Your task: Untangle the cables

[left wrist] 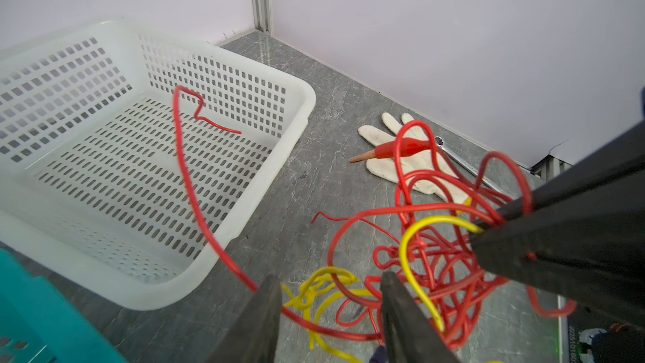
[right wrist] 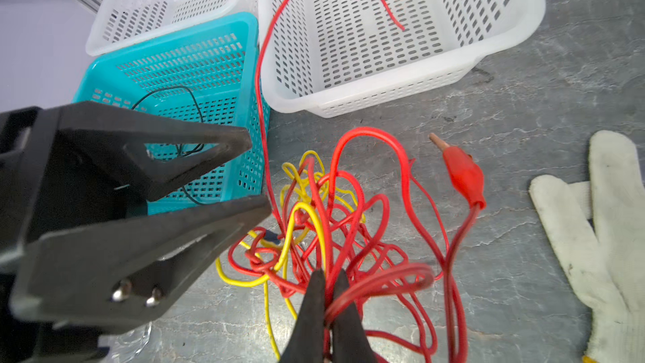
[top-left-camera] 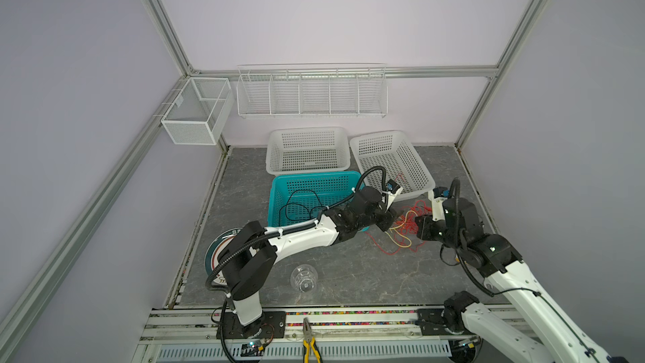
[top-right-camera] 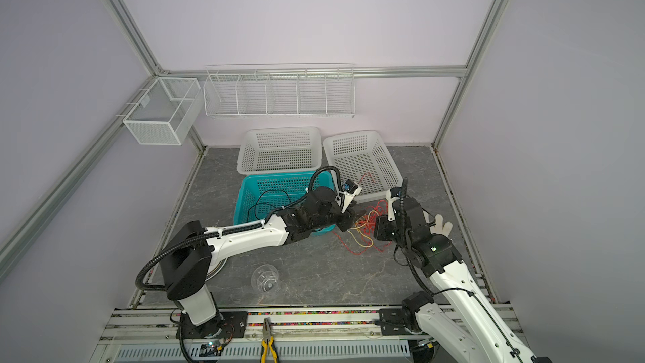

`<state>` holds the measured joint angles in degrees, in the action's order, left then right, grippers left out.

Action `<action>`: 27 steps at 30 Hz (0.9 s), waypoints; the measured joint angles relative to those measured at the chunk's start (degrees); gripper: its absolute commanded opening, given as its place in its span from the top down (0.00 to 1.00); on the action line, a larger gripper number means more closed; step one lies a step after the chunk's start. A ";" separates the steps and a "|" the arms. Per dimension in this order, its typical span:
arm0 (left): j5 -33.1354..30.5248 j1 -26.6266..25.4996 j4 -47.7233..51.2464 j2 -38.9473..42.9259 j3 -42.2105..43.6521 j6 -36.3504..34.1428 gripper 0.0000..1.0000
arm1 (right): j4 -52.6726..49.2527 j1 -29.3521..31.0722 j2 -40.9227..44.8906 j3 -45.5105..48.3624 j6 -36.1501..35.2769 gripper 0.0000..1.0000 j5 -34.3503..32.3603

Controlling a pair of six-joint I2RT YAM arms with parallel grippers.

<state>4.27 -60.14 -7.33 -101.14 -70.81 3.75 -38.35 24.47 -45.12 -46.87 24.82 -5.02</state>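
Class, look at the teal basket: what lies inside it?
A thin black cable loops inside the teal basket. The left arm covers its near right corner, so anything there is hidden.

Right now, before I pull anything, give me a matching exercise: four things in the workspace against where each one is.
Things:
1. black cable
2. red cable's loose end
3. yellow cable
4. pliers

Places:
A. on the front rail
B. in the tangle on the tabletop
C. inside the teal basket
D. over the right-hand white basket

Pairs: 1-C, 2-D, 3-B, 4-A
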 measured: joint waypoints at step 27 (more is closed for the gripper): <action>5.64 0.11 0.37 1.27 0.85 -0.39 0.30 | 0.63 -0.57 -1.31 0.68 0.70 0.94 -7.58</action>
<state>9.91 -60.03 -6.96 -99.88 -69.95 3.36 -37.71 23.90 -46.44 -46.19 25.52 -12.60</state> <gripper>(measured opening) 0.677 0.067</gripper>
